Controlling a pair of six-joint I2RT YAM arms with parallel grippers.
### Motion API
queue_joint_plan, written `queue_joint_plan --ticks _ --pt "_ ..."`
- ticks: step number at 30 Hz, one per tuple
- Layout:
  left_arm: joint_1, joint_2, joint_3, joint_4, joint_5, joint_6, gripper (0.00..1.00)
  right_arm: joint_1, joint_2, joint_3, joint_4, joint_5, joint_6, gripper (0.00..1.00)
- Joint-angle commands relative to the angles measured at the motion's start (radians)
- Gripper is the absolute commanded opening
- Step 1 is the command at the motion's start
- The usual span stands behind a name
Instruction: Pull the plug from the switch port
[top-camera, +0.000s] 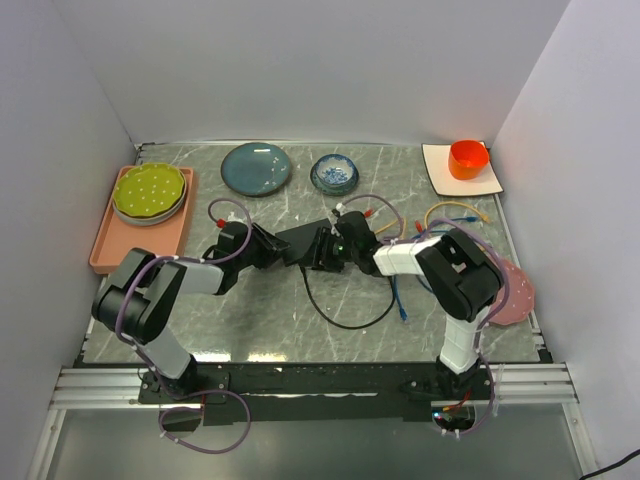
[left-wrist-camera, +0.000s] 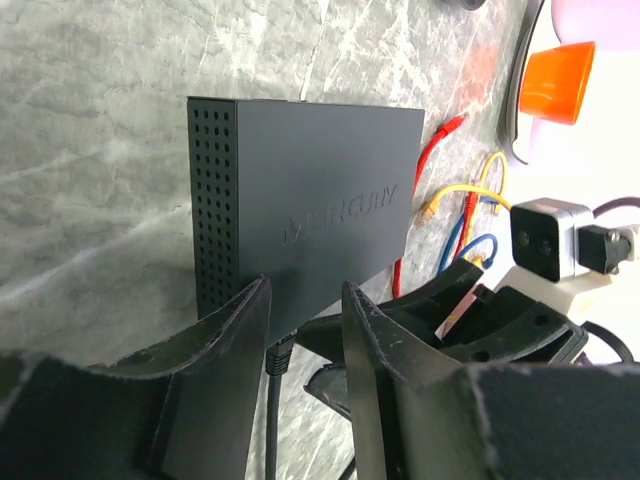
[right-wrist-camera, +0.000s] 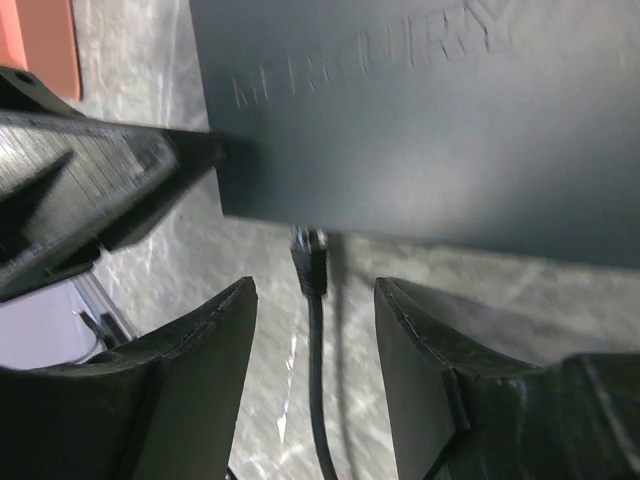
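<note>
The table (top-camera: 250, 325) carries one switch (left-wrist-camera: 310, 190), lying flat at its middle between the two arms, and the task is not yet done. The single plug (right-wrist-camera: 310, 262) sits in its port on the switch's near edge, with one black cable (right-wrist-camera: 318, 380) trailing from it. The left gripper (left-wrist-camera: 305, 285) is at the switch's left end, jaws apart. One finger meets a corner of the box, but whether the jaws bear on it cannot be told. The right gripper (right-wrist-camera: 315, 288) straddles the plug, jaws apart and clear of it on both sides. What is judged to remain is closing on the plug and drawing it straight out while the box is steadied. Counted around the edges: one pink tray (top-camera: 108, 250) holding a stack of green plates (top-camera: 148, 190), one blue-grey plate (top-camera: 256, 167), one pink plate (top-camera: 515, 292), one white square plate (top-camera: 438, 176), one small bowl (top-camera: 334, 173), one orange cup (top-camera: 468, 158), and at least three loose cables (top-camera: 455, 206), red, yellow and blue.
</note>
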Motion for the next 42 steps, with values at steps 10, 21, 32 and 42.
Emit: queue_joint_plan --ticks 10,21,32,42 --pt "0.007 0.027 0.001 0.017 0.011 0.0 0.41 -0.003 0.089 0.038 0.132 -0.042 0.078 0.55" --pt "0.01 0.032 -0.017 0.028 0.018 -0.01 0.4 -0.038 0.153 -0.053 0.357 -0.116 0.201 0.43" --pt "0.015 0.043 -0.022 0.037 0.026 -0.016 0.4 -0.062 0.173 -0.068 0.419 -0.133 0.238 0.35" --pt "0.015 0.041 -0.036 0.048 0.029 -0.017 0.39 -0.067 0.204 -0.056 0.436 -0.142 0.281 0.35"
